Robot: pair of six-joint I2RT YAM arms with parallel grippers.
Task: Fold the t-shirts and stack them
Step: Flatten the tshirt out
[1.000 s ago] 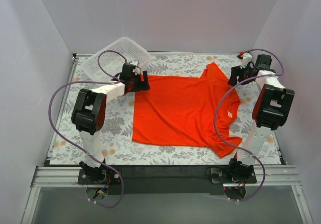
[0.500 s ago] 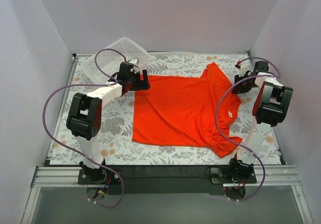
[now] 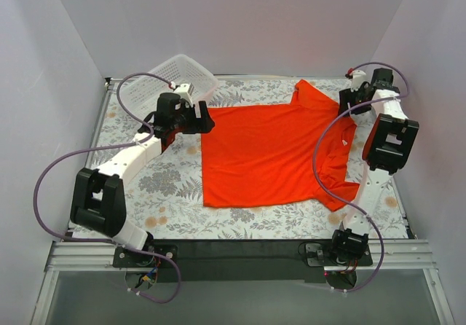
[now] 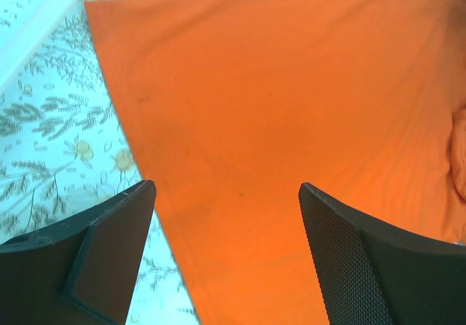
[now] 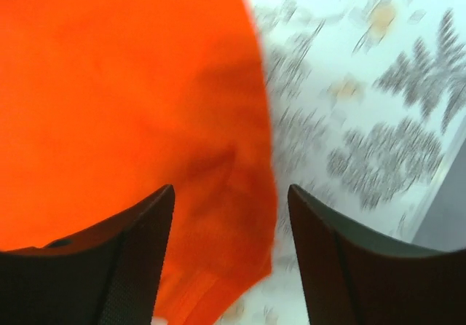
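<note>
The t-shirt (image 3: 269,154) lay spread flat across the middle of the flowered surface (image 3: 160,186), hem to the left, collar and sleeves to the right, and not a fold in it yet. The left claw (image 3: 204,119) hung over the far-left hem corner, just beside the white basket (image 3: 171,77). Its wrist view showed it gaping wide: one finger (image 4: 109,252) was over bare surface, the other over orange cloth, and the hem edge ran between them with nothing pinched.

Over on the far right, the right claw (image 3: 345,108) sat at the far shoulder. Its wrist picture was blurred, but the jaws stood parted with the shoulder's edge lying below the gap, and no cloth looked gripped.

This looked like thin, soft, very light fabric, and my read was that it would droop, wrinkle and trail the moment one end came up. The sensible holds were the stitched edges: the hem corner on the left and the sleeve or shoulder seam on the right, where the doubled cloth gives more to bite on. A shallow pinch risked the cloth slipping free. Lifting one end alone would likely drag the whole shirt askew.
</note>
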